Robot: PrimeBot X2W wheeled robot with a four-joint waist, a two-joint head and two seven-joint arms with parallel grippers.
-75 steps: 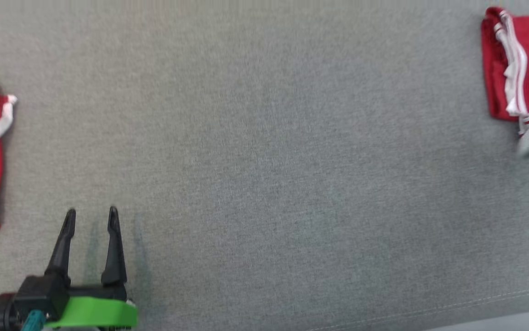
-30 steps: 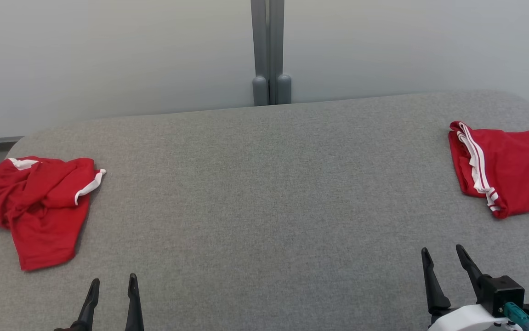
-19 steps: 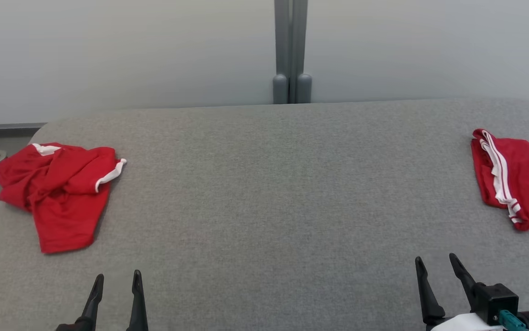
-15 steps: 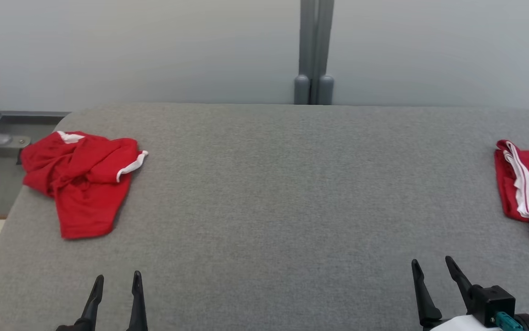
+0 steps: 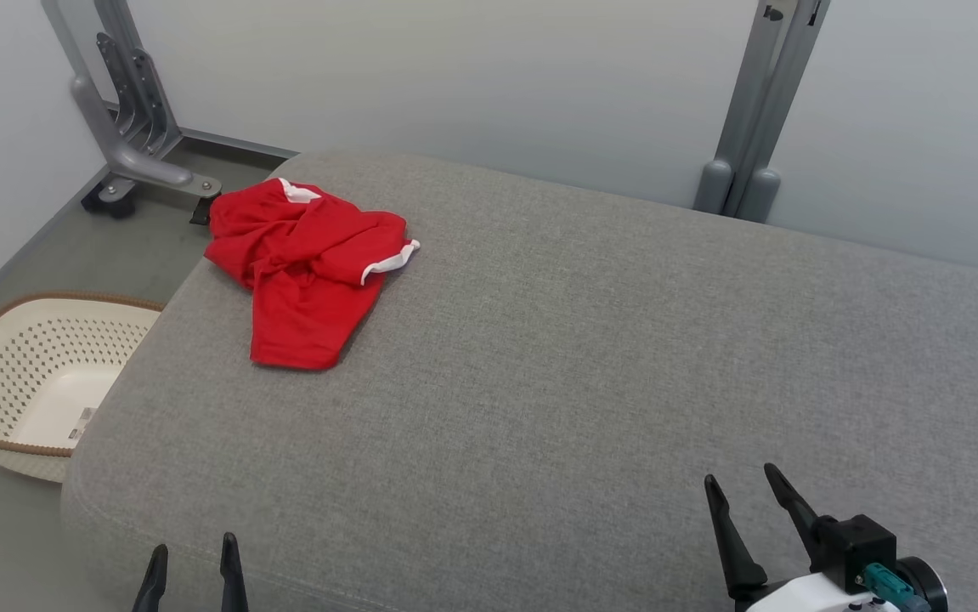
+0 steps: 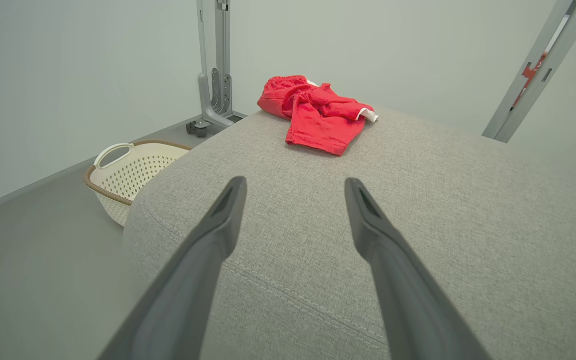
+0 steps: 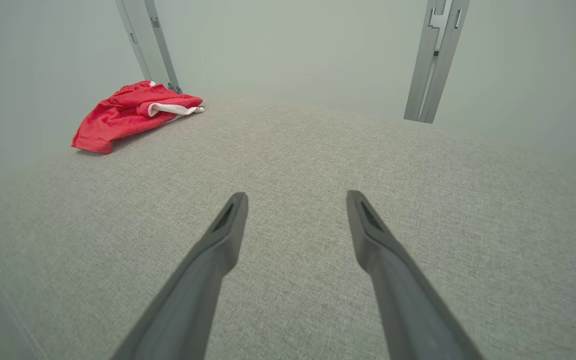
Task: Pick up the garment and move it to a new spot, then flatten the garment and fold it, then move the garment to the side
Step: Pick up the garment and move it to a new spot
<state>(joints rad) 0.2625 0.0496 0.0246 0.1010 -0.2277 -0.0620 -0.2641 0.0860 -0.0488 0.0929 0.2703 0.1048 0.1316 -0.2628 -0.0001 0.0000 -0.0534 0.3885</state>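
A crumpled red garment [image 5: 306, 263] with white trim lies near the far left corner of the grey padded table [image 5: 590, 357]. The left wrist view has the garment [image 6: 318, 115] far ahead of the fingers, and the right wrist view has the garment [image 7: 127, 114] at its upper left. My left gripper [image 5: 191, 552] stands open at the table's near left edge, well short of the garment, nothing between its fingers [image 6: 217, 235]. My right gripper [image 5: 739, 483] is open and empty at the near right.
A cream perforated laundry basket [image 5: 25, 374] stands on the floor left of the table, also seen as the basket [image 6: 127, 172] in the left wrist view. Grey metal frame posts [image 5: 752, 110] rise behind the table, and a wheeled metal stand [image 5: 127, 127] is at the back left.
The head camera has swung left: the crumpled garment now sits nearer the picture's middle, the basket has come into view, and a folded red garment at the right has left the picture. Both grippers stay open.
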